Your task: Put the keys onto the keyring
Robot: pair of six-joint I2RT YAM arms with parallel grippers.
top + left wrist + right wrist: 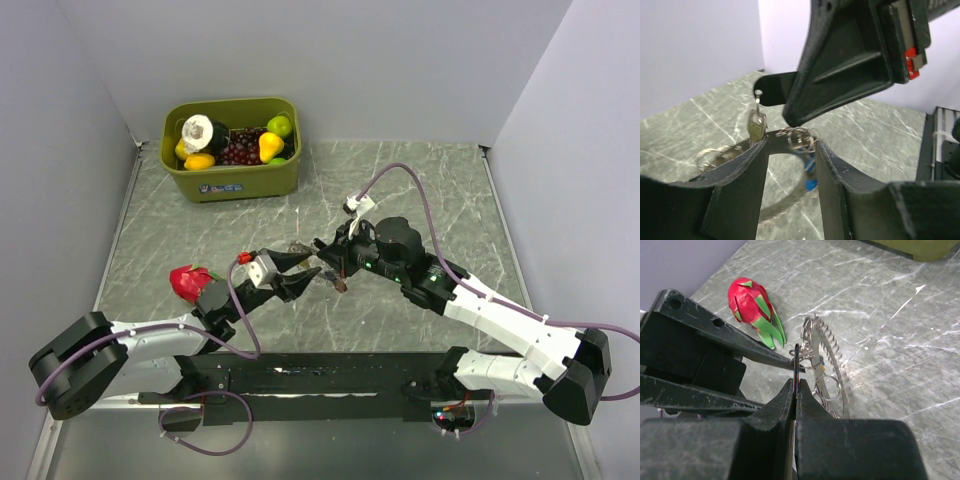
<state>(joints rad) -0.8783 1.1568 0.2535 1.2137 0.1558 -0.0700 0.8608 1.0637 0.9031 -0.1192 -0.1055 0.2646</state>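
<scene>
1. At the middle of the table (420, 180), seen from above, the left gripper (305, 272) and right gripper (328, 262) meet tip to tip, with the keyring (299, 247) just beside them. A green bin (232, 188) of toy fruit stands well apart at the back, and a toy dragon fruit (190, 282) lies near the left arm. Neither seems to block the work.
2. In the left wrist view, the left gripper's fingers (747, 165) stand partly apart, with part of the keyring in view between them and nothing clamped there. The keyring's small loops sit at their tips, though whether they touch cannot be told. A silver key (756, 127) hangs upright and a blue key (810, 183) dangles lower. The right gripper looms close overhead, with a dark key (772, 90) jutting from its tip.
3. In the right wrist view, the right gripper is pressed shut on the dark key, seen edge-on, its end beside the loops. The step looks like a handover of the keyring to the left gripper. The left gripper's open fingers likely need lining up with the hanging keyring, approached slowly, while the right gripper steadies the limp ring. The crowded fingertips could knock it aside.
</scene>
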